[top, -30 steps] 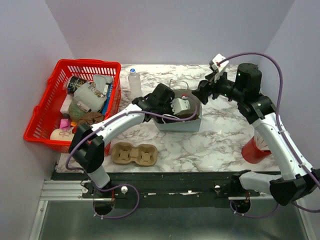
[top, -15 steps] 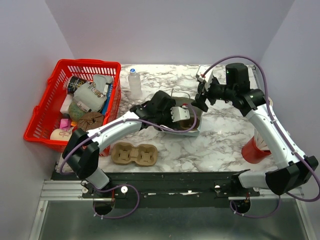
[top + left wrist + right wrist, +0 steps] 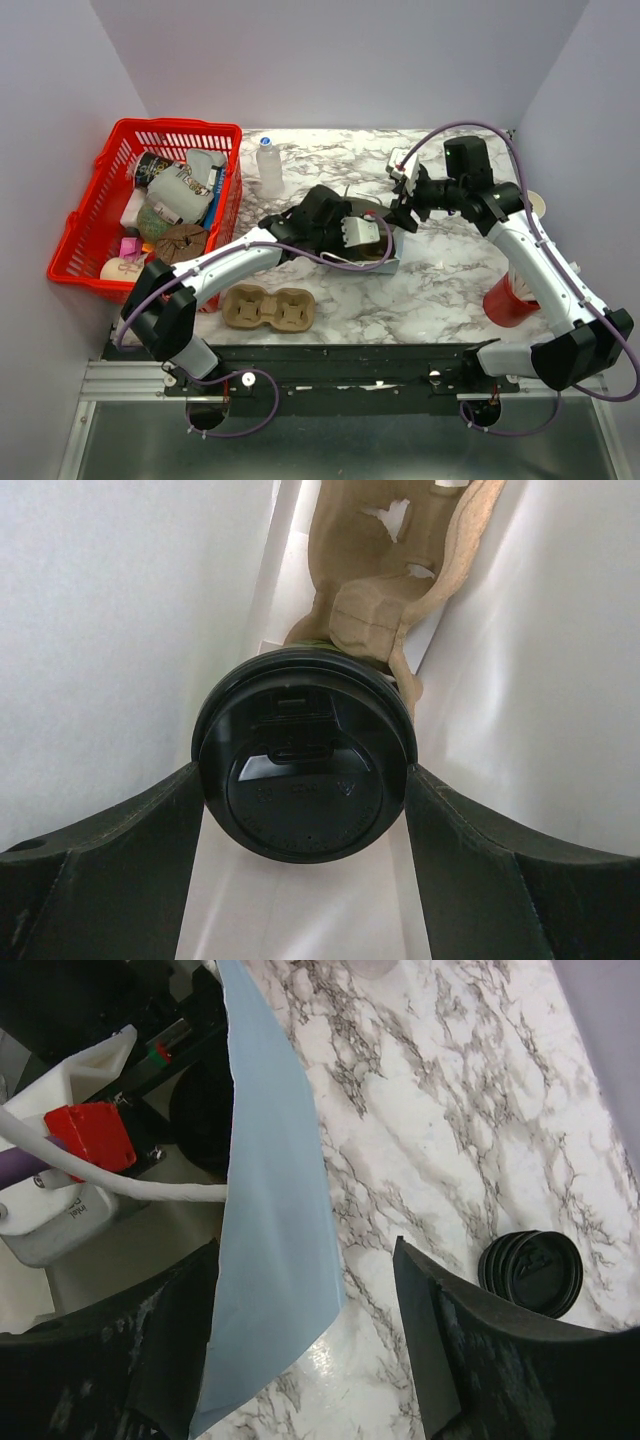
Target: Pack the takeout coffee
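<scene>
**Workcell: table and enclosure**

A table [image 3: 450,270] with a glossy white marble-pattern top, veined grey, fills the middle of the overhead view. Plain pale walls enclose it on three sides: back wall [image 3: 340,60], left wall [image 3: 50,100] and right wall [image 3: 600,80]. A black rail [image 3: 340,385] runs along the near edge, with a silver metal profile [image 3: 120,378] at its left end. Below lies a grey floor [image 3: 330,450]. Lighting is soft and even; shadows are faint.

white arms [image 3: 236,256], black joints [image 3: 468,160], purple cables [image 3: 478,127]
</scene>
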Controlling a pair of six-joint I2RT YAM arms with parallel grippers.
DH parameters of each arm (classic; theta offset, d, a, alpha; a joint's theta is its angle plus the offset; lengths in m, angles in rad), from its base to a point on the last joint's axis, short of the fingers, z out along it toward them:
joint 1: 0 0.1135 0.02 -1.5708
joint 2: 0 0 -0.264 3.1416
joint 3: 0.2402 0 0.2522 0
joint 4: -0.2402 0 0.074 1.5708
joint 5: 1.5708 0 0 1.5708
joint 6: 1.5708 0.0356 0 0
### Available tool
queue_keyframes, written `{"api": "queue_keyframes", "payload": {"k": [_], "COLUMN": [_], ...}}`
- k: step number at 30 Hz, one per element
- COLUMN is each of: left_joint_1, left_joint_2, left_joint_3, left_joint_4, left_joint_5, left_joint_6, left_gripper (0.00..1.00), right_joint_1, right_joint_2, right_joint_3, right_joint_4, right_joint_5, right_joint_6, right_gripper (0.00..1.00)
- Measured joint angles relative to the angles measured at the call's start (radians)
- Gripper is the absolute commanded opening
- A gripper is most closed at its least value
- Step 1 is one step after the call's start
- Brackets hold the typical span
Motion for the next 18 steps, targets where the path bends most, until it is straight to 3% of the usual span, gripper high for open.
{"api": "queue_keyframes", "payload": {"k": [3, 6, 9, 18], "left_joint_1": [-0.001, 0.000, 0.001, 0.003], "left_joint_2": [-0.008, -0.009, -0.007, -0.007], "left_joint_3": [-0.012, -0.013, -0.011, -0.012], "left_joint_4": [0.013, 0.016, 0.017, 0.028], "left_joint_5": [0.000, 0.000, 0.000, 0.000], "left_joint_6": [-0.001, -0.005, -0.013, -0.032], "left_gripper": [0.05, 0.13, 0.26, 0.77], "right_joint_1": [0.000, 0.000, 0.000, 0.000], "right_joint_2": [0.000, 0.000, 0.000, 0.000], "right_joint_3": [-0.011, -0.012, -0.014, -0.021], "right_joint_4": [-0.001, -0.003, -0.004, -0.006], "right_joint_5": [-0.007, -0.017, -0.026, -0.037], "right_joint_6": [0.000, 0.000, 0.001, 0.002], "right_gripper": [0.68, 0.61, 0.56, 0.54]}}
